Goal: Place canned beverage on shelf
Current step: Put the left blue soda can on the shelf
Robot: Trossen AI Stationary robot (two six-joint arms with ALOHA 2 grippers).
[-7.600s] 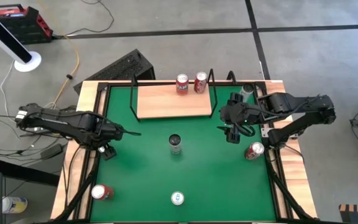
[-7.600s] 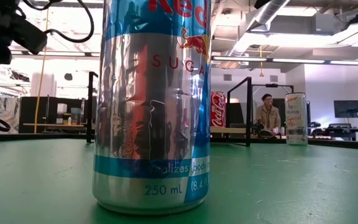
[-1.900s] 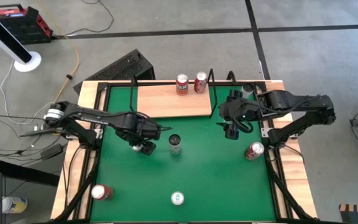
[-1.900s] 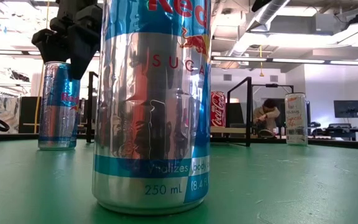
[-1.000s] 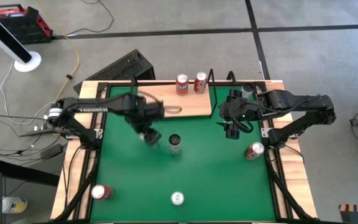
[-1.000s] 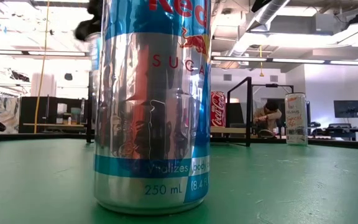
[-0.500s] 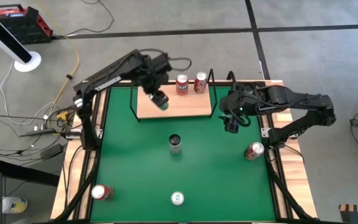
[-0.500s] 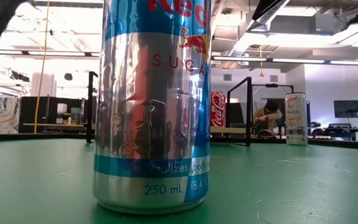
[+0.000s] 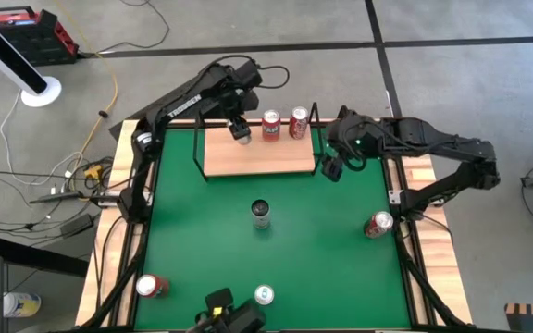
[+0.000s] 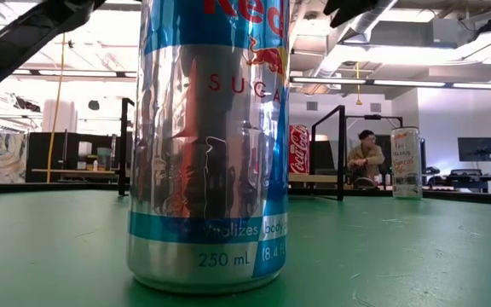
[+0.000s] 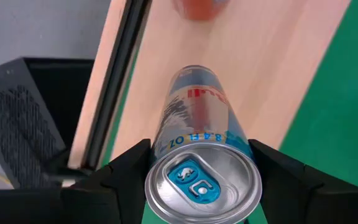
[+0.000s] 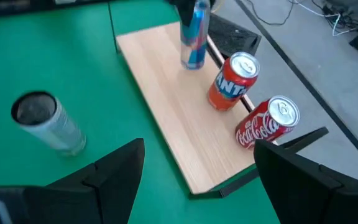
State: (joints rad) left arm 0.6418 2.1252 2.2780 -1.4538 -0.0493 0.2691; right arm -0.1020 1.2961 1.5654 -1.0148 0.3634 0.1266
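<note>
The slim blue can (image 11: pixel 199 158) is clamped in your left tool (image 9: pixel 240 128), which holds it upright over the shelf (image 9: pixel 266 157), beside the orange can (image 9: pixel 271 124) and the red can (image 9: pixel 299 121). Your right tool (image 9: pixel 330 167) hangs at the shelf's edge, fingers apart and empty.

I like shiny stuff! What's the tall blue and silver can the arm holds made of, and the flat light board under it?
The blue and silver can looks like thin shiny metal, probably aluminium: mirror-like top with a pull tab. The light board looks like matte wood, pale with faint grain.
</note>
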